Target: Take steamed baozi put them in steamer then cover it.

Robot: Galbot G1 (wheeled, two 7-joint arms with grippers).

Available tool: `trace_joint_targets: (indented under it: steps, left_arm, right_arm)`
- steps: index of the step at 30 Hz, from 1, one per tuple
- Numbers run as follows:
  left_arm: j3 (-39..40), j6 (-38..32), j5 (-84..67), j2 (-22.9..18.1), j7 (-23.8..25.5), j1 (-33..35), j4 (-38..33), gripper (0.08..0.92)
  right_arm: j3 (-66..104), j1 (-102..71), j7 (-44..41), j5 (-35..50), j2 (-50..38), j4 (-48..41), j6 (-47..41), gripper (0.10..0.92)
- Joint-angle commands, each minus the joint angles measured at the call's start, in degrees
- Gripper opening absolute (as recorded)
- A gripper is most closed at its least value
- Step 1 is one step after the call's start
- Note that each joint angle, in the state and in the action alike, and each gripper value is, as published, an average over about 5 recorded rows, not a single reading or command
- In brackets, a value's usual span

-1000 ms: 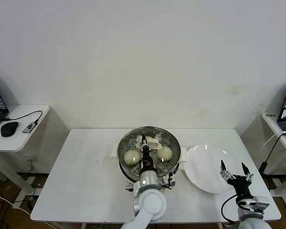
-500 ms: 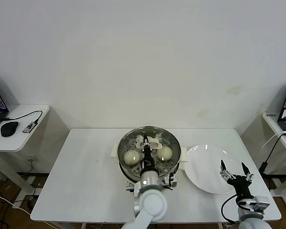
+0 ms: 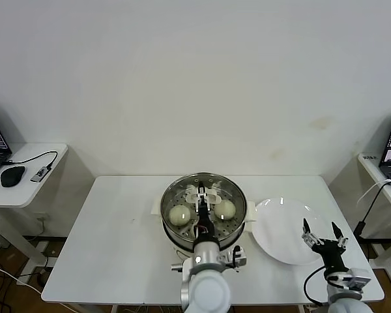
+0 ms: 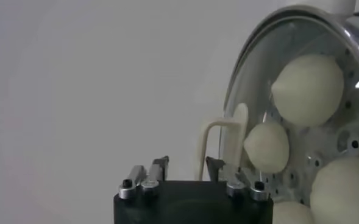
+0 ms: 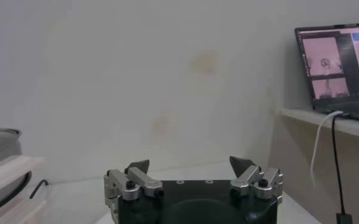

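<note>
Now, cover (image 3: 204, 202): sitting on the steamer (image 3: 234, 225), mid-worktop (image 3: 117, 241).
Left gripper (image 3: 202, 193): hovering over the handle (image 4: 223, 140), fingers apart.
Right gripper (image 3: 319, 230): waiting at 4 o'clock over the white plate (image 3: 280, 228), fingers apart.
Baozi (image 3: 178, 214): lying inside.

Head view: high, looking forward and down on the whole table (image 3: 117, 222). Left wrist view: close on the steamer (image 4: 325, 73). Right wrist view: low, facing the wall. Steamer shared by all three.

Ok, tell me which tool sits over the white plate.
The right tool, open above the plate; the left tool is at the steamer's lid handle.
</note>
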Motion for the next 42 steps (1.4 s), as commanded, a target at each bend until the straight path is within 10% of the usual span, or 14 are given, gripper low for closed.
trace_joint_targets:
  steps: [1, 11, 23, 42]
  left_arm:
    - [0.36, 2.23, -1.77, 0.94, -1.35, 3.92, -6.38, 0.743]
    - [-19.06, -19.61, -46.62, 10.31, -22.21, 13.05, -20.24, 0.823]
    - [-46.42, -33.00, -85.34, 9.42, -23.05, 29.34, -15.60, 0.823]
    - [-44.69, -30.62, -99.91, 7.73, -19.53, 39.02, -16.07, 0.823]
  right_arm:
    - [-0.22, -0.69, 0.09, 0.93, -0.61, 1.06, -0.53, 0.823]
    - [-6.65, -8.03, 3.65, 0.39, -4.36, 6.15, 1.31, 0.823]
    - [-12.94, -13.33, 5.73, -1.66, -4.34, 7.82, 1.35, 0.823]
    - [-10.30, -18.27, 5.08, -1.36, -8.66, 14.18, -7.96, 0.823]
